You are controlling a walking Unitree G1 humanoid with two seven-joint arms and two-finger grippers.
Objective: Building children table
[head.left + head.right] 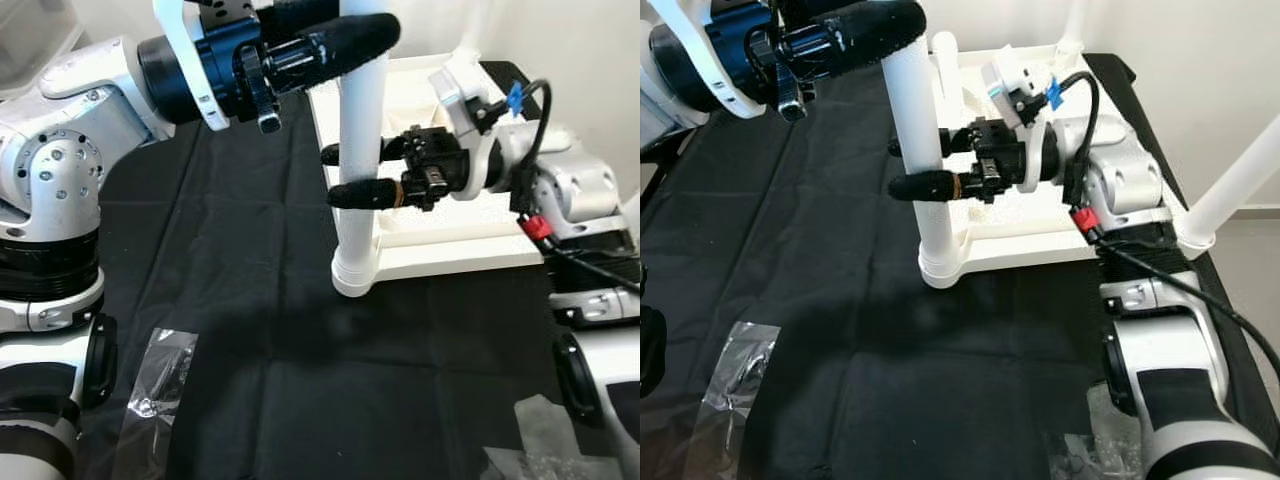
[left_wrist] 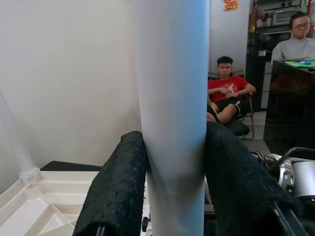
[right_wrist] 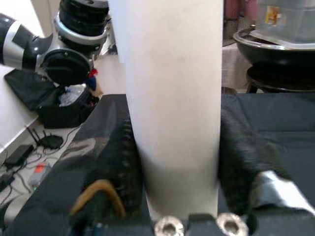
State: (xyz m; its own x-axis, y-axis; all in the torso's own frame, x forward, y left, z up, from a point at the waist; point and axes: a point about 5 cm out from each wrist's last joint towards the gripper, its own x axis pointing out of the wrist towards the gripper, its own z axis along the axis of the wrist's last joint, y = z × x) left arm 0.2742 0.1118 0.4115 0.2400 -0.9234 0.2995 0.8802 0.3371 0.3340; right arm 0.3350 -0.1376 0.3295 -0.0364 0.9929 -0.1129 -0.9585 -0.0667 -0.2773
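Both tools grip one white table leg: the left tool clamps it near its top, the right tool clamps it lower, at mid-height, each with one finger on either side of the tube. That leg stands upright in the near corner socket of the upturned white tabletop, which lies on the black-draped counter. Two more legs are seen: one leaning outward from the tabletop's right corner, one at its far corner. Near the gripped leg the black cloth lies open toward the robot. Two clear plastic wrappers lie at the counter's near edge, one left, one right. Two seated persons appear beyond the leg in the left wrist view.
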